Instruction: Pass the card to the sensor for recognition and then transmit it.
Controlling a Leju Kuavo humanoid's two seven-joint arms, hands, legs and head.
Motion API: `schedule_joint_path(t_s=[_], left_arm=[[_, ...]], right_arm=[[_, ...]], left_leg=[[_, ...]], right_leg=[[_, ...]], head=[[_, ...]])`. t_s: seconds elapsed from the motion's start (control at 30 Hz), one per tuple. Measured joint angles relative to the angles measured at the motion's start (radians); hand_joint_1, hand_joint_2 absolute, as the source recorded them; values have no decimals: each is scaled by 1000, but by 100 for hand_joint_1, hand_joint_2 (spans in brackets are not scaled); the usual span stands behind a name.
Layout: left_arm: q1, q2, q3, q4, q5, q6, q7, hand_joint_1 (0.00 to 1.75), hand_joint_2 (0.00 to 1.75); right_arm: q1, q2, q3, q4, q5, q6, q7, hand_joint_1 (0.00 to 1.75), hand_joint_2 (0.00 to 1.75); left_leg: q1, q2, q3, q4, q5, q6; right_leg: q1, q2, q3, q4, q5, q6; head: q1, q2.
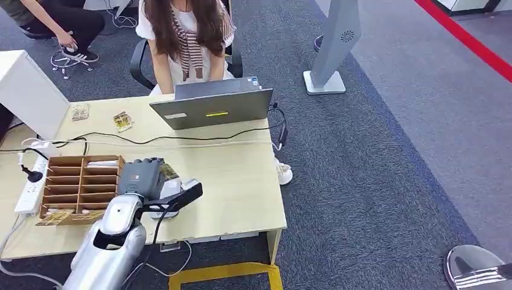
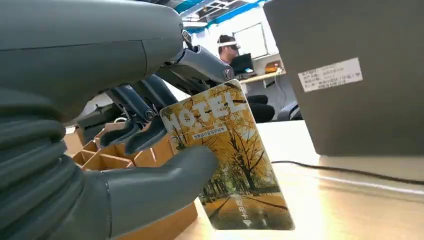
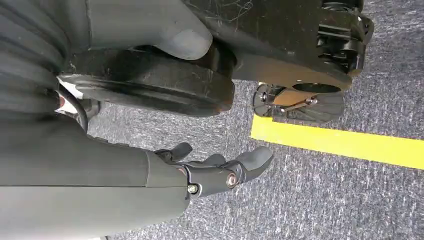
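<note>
Left to right across the desk (image 1: 241,199): a white power strip (image 1: 30,190) at the edge, then the wooden sorting rack (image 1: 78,184) with a few cards lying in its front slots, then your left hand (image 1: 142,176), raised just right of the rack. Its thumb and dark fingers (image 2: 135,132) pinch the hotel card (image 2: 227,160), printed with yellow autumn trees; in the left wrist view the card stands nearly upright, lower edge close above the desktop, printed face toward the wrist camera. A pale device, probably the sensor (image 1: 171,202), lies just under and beside the hand, partly hidden by the forearm, so judge its position with care.

Keep the pinch firm near the card's edge and leave most of the face bare, since the reader likely needs flat, unobstructed plastic. Tilt the card flat as you lower it, and hold it steady over the device rather than sweeping past. Mind the black cable (image 1: 151,140) running across the desk toward the laptop (image 1: 211,107), where a person (image 1: 187,36) sits beyond it, the likely recipient.

Your right hand (image 3: 220,167) hangs at your side above the carpet, fingers loosely apart and holding nothing.
</note>
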Motion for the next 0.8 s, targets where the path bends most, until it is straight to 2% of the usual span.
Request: schedule_joint_path(t_s=[0.37,0.8], left_arm=[[-15,2,0,82,-18,-44,62,175,175],[-17,4,0,106,-21,-54,84,175,175]], right_arm=[[0,0,0,0,5,-3,10,0,175],[0,0,0,0,10,-12,14,0,175]], left_leg=[[0,0,0,0,0,0],[0,0,0,0,0,0]], right_leg=[[0,0,0,0,0,0],[0,0,0,0,0,0]], head=[[0,0],[0,0]])
